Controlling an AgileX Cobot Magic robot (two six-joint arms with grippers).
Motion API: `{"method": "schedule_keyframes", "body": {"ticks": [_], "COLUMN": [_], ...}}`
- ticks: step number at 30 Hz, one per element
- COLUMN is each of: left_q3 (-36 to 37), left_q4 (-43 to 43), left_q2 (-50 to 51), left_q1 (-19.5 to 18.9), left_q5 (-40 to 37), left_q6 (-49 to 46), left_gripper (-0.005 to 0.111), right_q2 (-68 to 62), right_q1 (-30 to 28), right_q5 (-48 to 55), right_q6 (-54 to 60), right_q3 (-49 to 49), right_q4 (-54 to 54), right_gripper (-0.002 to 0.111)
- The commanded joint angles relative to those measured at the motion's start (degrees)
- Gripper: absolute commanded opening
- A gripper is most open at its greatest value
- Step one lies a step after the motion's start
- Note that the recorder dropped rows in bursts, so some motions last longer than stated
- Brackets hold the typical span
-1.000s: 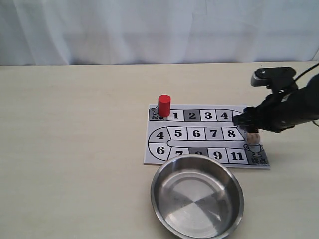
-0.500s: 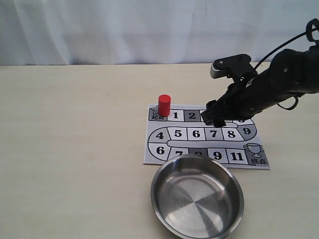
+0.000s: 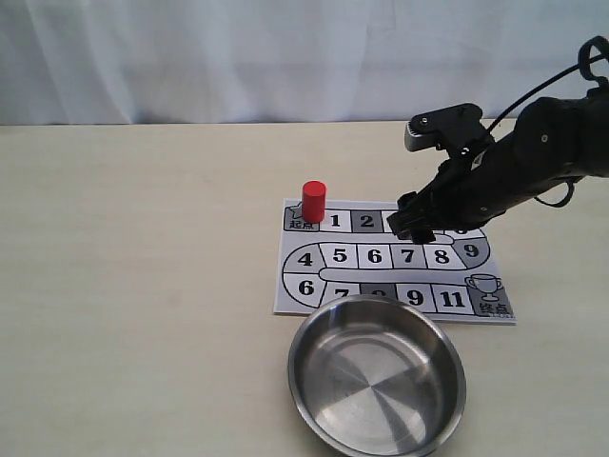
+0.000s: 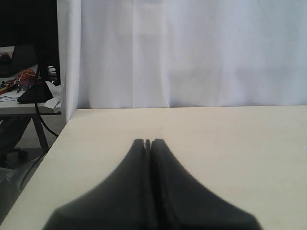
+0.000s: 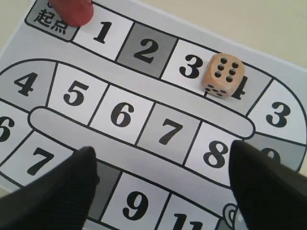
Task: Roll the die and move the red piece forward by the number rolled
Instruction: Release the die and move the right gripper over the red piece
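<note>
Here, die [image 5: 222,74] (six up) over board [image 5: 53,118].

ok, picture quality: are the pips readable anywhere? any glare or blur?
Right wrist view: die is sharp and its pips are readable; the fingers of the right gripper are blurred and dark. Exterior view: light is even, die hidden behind the right gripper, steel bowl has a mild sheen, nothing blown out. Left wrist view: left gripper is out of focus and silhouetted.

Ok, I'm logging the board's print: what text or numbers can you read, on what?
"起点": start square of the game board, by the red piece.
"1 2 3 4 3": top row; die partly hides the 4.
"4 5 6 7 8 9": middle row.
"6 7 9 11": bottom row.
Under the trophy: too small.
</note>
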State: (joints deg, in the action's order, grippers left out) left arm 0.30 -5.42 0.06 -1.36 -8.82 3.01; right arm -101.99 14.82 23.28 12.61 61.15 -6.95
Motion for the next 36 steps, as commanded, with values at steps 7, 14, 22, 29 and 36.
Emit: {"method": "schedule_keyframes", "body": {"ticks": [7,14,22,29,36], "left_q3": [-0.30,-0.30,-0.30,-0.30,-0.30], "left_q4": [0.06,0.06,0.06,0.06,0.06], "left_q2": [-0.06,-0.06,-0.06,-0.06,-0.06], "left_q1": [0.01,0.01,0.01,0.01,0.01], "left_q5": [0.66,0.66,0.66,0.66,0.66], "left_q6": [0.02,0.02,0.02,0.02,0.02], "left_gripper": [0.000,0.000,0.000,0.000,0.000], "right_q2": [0.12,-2.60,-5.05,-9.01,-14.24], "right_q1": [-0.03,-0.03,-0.03,-0.03,4.25], "right_q5": [-0.56,8.11,9.27,11.45,10.75], "right_q6": [0.20,0.20,11.42,14.37,15.30], "right_q3": [0.20,6.10,11.42,16.95,23.26], "right_q4": [-3.20,-3.33,-16.70,-19.71,-19.14], "right_gripper": [0.072,0.072,0.072,0.072,0.072]}}
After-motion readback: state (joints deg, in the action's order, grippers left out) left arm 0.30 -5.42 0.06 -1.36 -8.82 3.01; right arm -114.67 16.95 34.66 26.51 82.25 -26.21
